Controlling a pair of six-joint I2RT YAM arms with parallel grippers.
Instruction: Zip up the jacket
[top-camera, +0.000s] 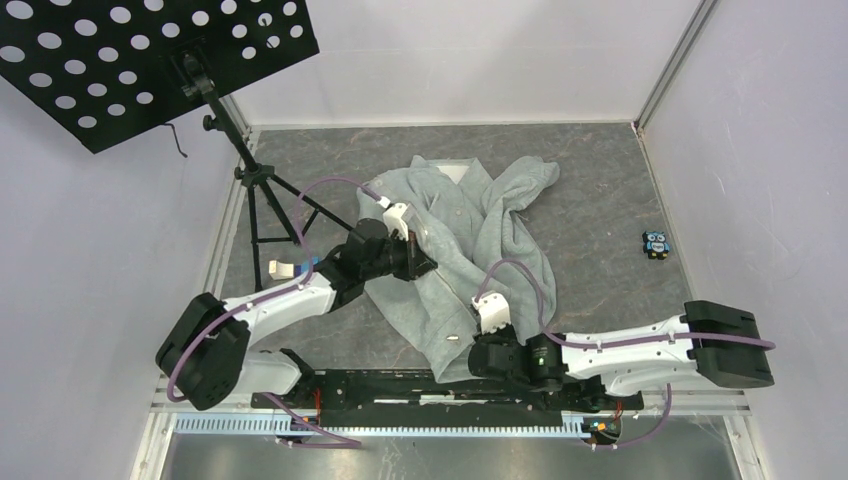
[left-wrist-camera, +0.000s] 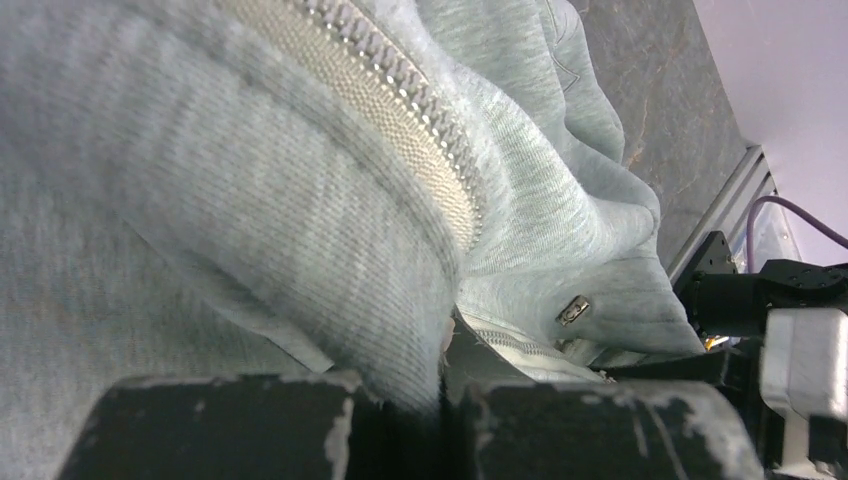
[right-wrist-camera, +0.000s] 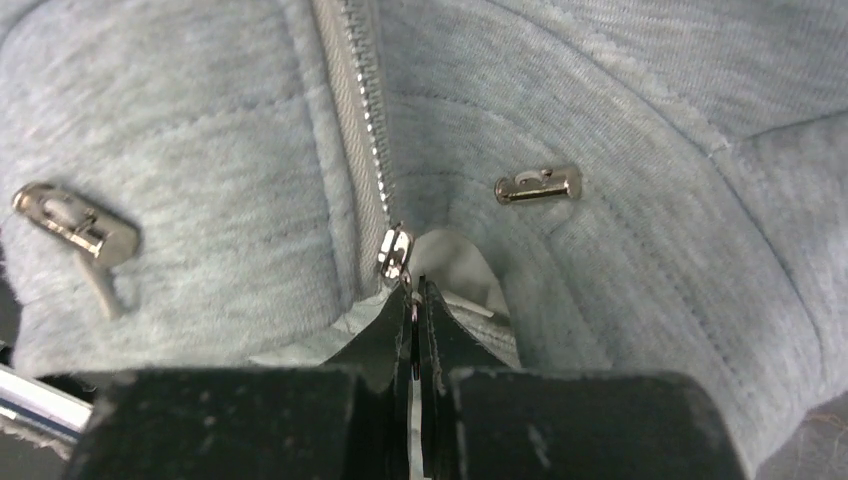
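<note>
Locate the jacket (top-camera: 470, 230) in a crumpled heap at the middle of the table (top-camera: 600, 180), collar end far, hem end toward the arm bases. Note the left gripper (top-camera: 420, 257) at the left side of the heap, clamped shut on a thick fold of fleece just beside the zipper strip (left-wrist-camera: 400, 90). Note the right gripper (right-wrist-camera: 415, 300) at the near hem, fingers pressed together, apparently pinching the lower end of the zipper slider (right-wrist-camera: 395, 252). Cannot confirm meshed or open teeth above the slider from the wrist view.

Judge the step in hand as slider seized at the bottom of the strip, closing run not yet made. For the next move, expect to hold the fold taut with the left arm while drawing the slider along the strip, away from the hem. Keep loose fleece clear of the teeth. Disregard the small metal fittings (right-wrist-camera: 538, 185) on either side of the slider.
</note>
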